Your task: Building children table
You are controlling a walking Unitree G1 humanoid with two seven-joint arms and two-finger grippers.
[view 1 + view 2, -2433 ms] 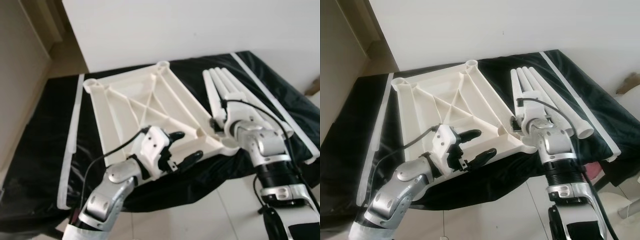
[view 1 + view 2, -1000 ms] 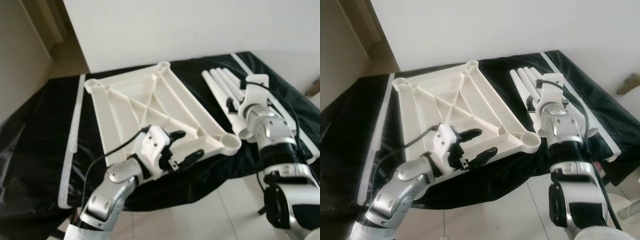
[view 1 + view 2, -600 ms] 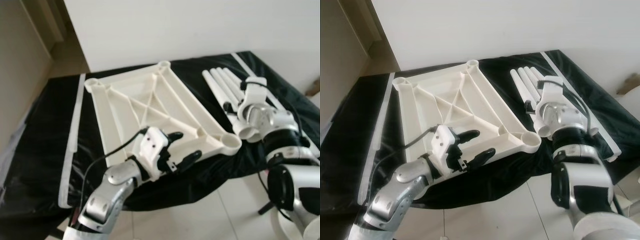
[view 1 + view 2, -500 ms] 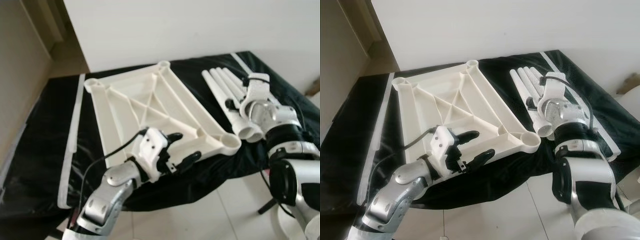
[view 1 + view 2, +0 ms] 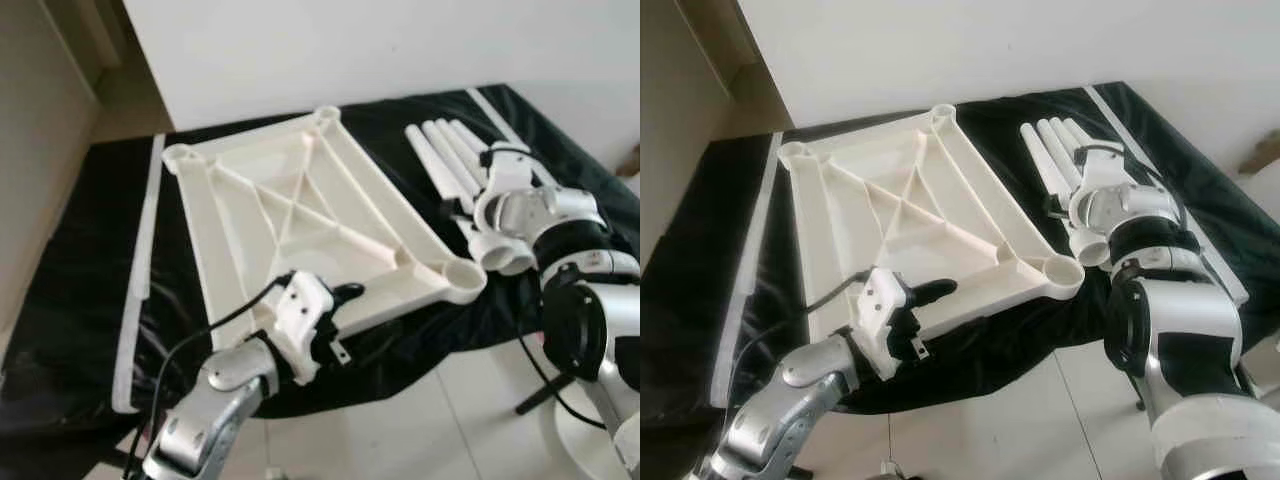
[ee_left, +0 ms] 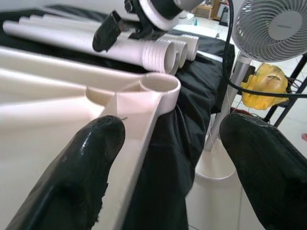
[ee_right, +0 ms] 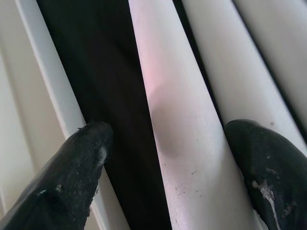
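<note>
- While tabletop (image 5: 300, 215) lies underside-up on black cloth (image 5: 90, 250), step in hand judged as leg pickup: right gripper (image 7: 165, 158) down over nearest of the legs (image 5: 452, 165).
- Legs: bundled side by side on cloth, just right of tabletop, threaded ends toward robot.
- Right fingers (image 7: 72, 167): spread wide, straddling one leg, tips low either side; not yet clamped, contact w/ leg cannot be told.
- Left gripper (image 6: 168, 153) at near edge of tabletop, by corner socket (image 6: 156, 86).
- Left fingers (image 6: 86, 158): wide apart, one resting on tabletop rim, other off edge over floor; nothing gripped.
- Next move, as judged: close right fingers on leg, lift, bring threaded end to corner socket, approx. vertical, then twist in.
- Risk: leg round and smooth, likely to roll or slip if pinched off-centre.
</note>
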